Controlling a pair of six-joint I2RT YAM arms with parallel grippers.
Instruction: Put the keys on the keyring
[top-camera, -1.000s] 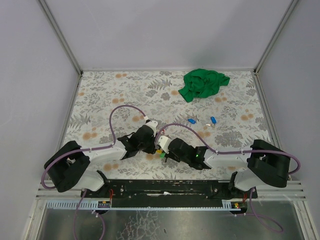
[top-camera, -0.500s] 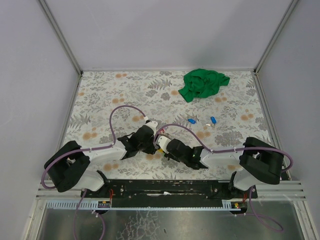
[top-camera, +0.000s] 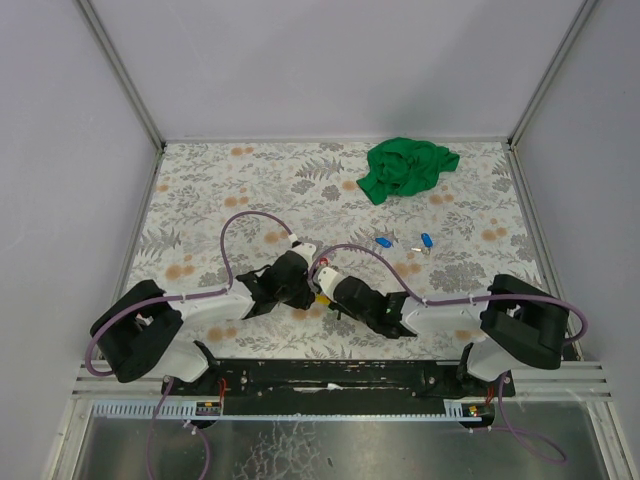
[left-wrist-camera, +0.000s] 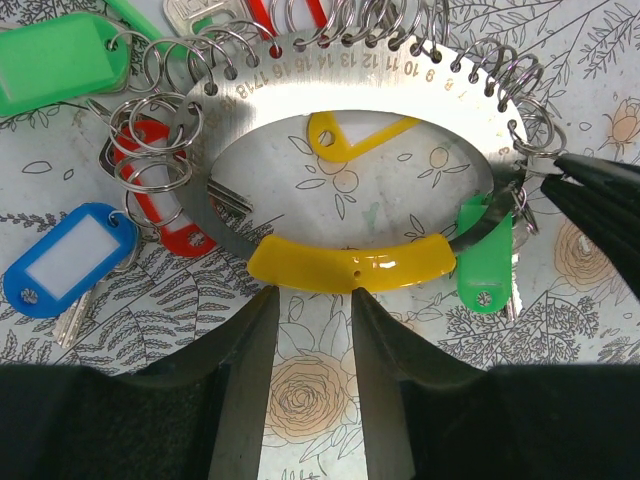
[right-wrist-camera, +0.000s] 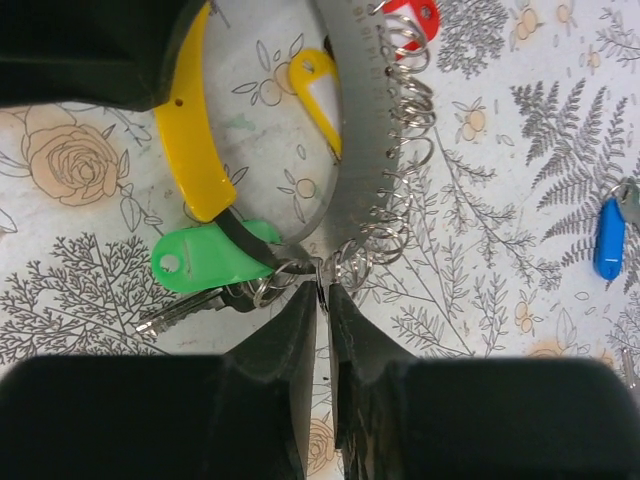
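The keyring is a flat oval metal band with stamped numbers, a yellow sleeve and several small split rings; it also shows in the right wrist view. Keys with green, blue, red and yellow tags hang on or lie by it. My left gripper is open, its tips at the sleeve's near edge. My right gripper is shut on a small split ring beside the green-tagged key. In the top view the grippers meet, left and right.
A green cloth lies at the back right. Two loose blue-tagged keys lie right of centre; one shows in the right wrist view. The table has a floral cover and walls on three sides.
My right arm has shifted slightly, its gripper staying at the keyring by the left gripper. The left arm has barely moved.
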